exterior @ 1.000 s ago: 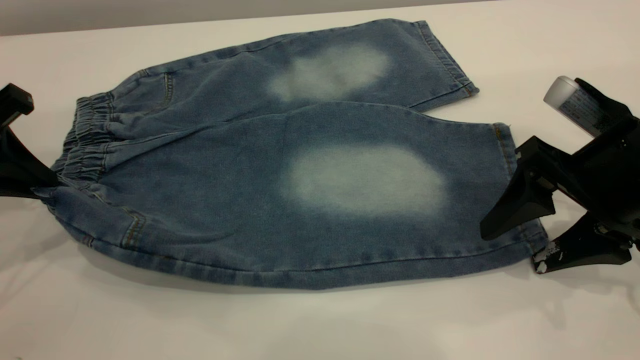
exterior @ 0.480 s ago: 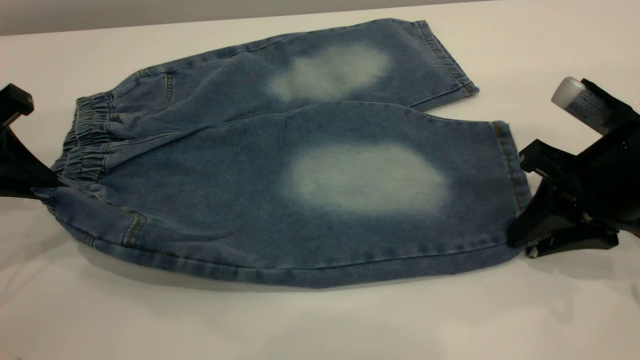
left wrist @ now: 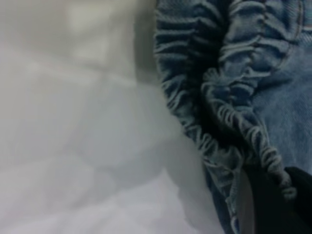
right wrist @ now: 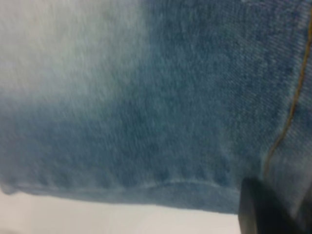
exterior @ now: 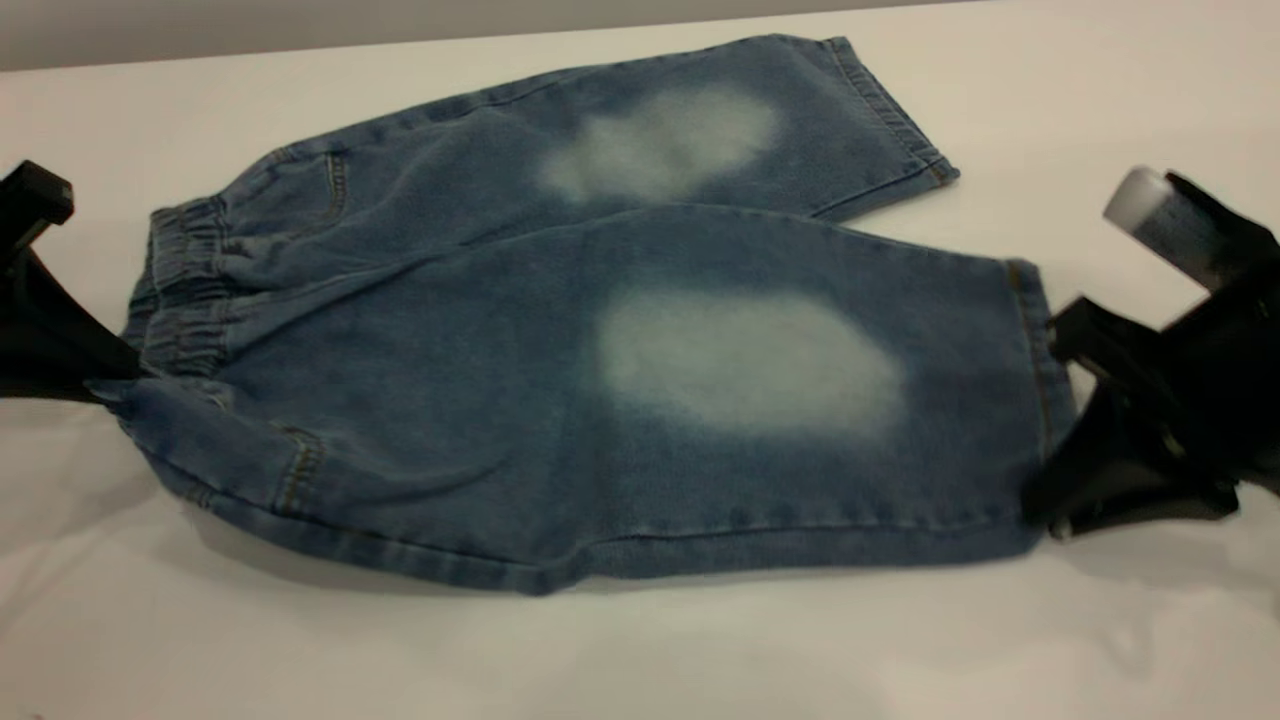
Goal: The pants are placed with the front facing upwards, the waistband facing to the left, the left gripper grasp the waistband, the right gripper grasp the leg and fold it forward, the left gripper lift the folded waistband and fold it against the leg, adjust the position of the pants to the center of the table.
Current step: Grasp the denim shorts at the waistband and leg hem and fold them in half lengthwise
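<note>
A: Where are the grippers?

B: The right gripper (exterior: 1050,505) is at the near leg (exterior: 780,450), fingers clamped on the hem corner. The left gripper (exterior: 105,385) has its fingers pinched together on the near end of the waistband (exterior: 185,300).

A: And the denim pants (exterior: 560,330)?

B: Stretched flat between the two sets of fingers on the white table (exterior: 640,650), front up, pale patches showing. The far leg (exterior: 700,130) lies beyond both, free of any finger.

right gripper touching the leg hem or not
Touching. In the exterior view the right gripper sits closed on the leg at its hem corner; the right wrist view shows a black finger against the denim.
</note>
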`<state>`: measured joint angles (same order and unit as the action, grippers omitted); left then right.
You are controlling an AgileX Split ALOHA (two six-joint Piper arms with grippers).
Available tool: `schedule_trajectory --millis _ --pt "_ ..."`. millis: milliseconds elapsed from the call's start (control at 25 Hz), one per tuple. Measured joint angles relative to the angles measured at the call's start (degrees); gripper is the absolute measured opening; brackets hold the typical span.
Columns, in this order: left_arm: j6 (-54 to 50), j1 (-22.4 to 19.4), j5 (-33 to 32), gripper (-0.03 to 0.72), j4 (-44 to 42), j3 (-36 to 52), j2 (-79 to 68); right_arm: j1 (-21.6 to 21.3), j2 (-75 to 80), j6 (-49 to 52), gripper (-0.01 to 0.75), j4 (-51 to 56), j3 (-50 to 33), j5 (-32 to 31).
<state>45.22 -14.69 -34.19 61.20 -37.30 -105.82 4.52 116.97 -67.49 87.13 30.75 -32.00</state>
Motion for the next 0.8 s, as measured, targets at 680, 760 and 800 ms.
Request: schedule_trajectory --millis 680,760,800 --pt "-20.4 0.0 -6.0 0.104 -18.3 12.1 23.2 0.0 -19.4 11.5 0.022 -10.5 -10.8 -3.4" --pt "-21.8 0.0 -6.0 0.104 -19.1 12.1 26.3 0.0 -22.3 14.6 0.022 -13.0 -10.8 -4.1" --pt "-21.9 0.0 -5.4 0.104 -19.1 12.1 27.8 0.0 -23.5 15.7 0.022 -14.2 -10.8 -4.4"
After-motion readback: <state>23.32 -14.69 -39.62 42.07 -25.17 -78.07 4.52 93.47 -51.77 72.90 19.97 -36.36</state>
